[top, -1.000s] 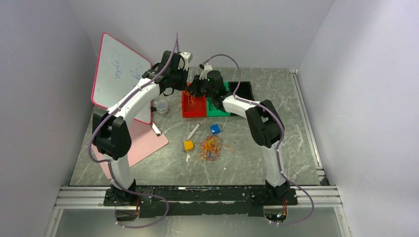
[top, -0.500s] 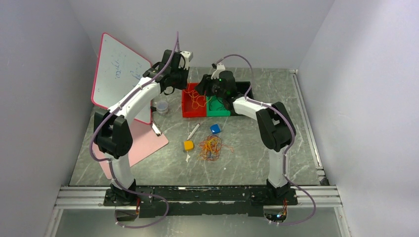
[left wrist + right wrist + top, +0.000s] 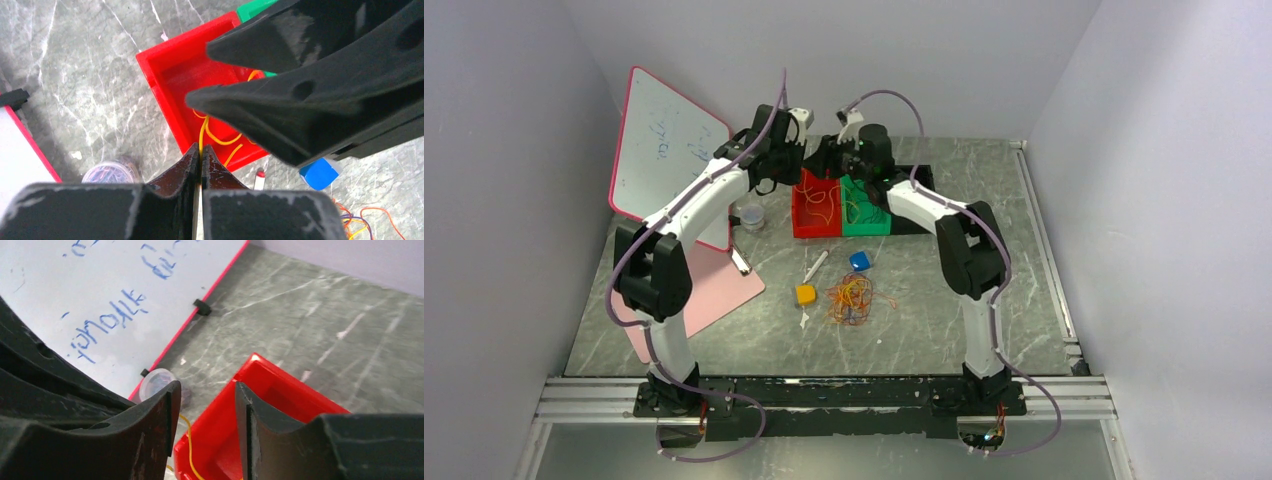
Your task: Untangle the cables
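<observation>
A tangled bunch of cables (image 3: pixel 852 298) in orange, yellow and dark strands lies on the table in front of the bins. My left gripper (image 3: pixel 799 150) (image 3: pixel 201 150) is shut on a yellow cable (image 3: pixel 218 140) that hangs down into the red bin (image 3: pixel 816 212) (image 3: pixel 175 80). My right gripper (image 3: pixel 827 158) (image 3: pixel 204 390) is open and empty, hovering above the red bin's (image 3: pixel 280 390) left edge, right beside the left gripper. The yellow cable (image 3: pixel 190 447) passes just inside its left finger without being gripped.
A green bin (image 3: pixel 865 214) and a black bin (image 3: pixel 916 180) stand right of the red one. A whiteboard (image 3: pixel 662 150) leans at the back left, a small clear cup (image 3: pixel 749 215) beside it. A blue block (image 3: pixel 860 260), a yellow block (image 3: pixel 805 294) and a marker (image 3: pixel 814 266) lie near the tangle.
My right gripper swung from over the red bin toward the right, then back and up beside the left gripper. The left gripper stayed almost in place, holding the yellow cable.
</observation>
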Robot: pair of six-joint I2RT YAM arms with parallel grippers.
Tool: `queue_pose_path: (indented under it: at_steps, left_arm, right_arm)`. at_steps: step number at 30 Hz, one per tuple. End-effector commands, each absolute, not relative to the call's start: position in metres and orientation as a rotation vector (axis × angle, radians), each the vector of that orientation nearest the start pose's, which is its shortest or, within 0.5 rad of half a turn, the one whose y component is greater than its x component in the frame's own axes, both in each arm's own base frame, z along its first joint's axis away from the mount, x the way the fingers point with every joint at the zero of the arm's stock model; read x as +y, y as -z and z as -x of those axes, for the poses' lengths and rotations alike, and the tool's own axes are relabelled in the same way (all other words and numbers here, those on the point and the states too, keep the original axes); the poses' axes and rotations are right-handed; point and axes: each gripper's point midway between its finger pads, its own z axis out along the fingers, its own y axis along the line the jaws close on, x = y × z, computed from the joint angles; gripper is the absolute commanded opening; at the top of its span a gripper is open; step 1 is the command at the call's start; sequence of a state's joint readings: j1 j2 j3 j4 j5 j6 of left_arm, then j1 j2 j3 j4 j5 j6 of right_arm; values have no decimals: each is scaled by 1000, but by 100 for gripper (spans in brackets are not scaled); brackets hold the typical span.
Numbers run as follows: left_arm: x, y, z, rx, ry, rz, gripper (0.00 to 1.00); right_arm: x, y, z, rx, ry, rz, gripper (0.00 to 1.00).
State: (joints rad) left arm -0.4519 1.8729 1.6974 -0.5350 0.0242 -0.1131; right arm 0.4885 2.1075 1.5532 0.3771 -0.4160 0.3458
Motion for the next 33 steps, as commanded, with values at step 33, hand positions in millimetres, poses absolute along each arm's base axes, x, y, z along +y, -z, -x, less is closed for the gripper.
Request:
queue_pose_path:
  at_steps: [33]
  left_arm:
    - [-221, -194, -441, 2243, 362, -404, 7]
  right_arm:
    - [254, -135, -487, 1997, -695, 581, 52]
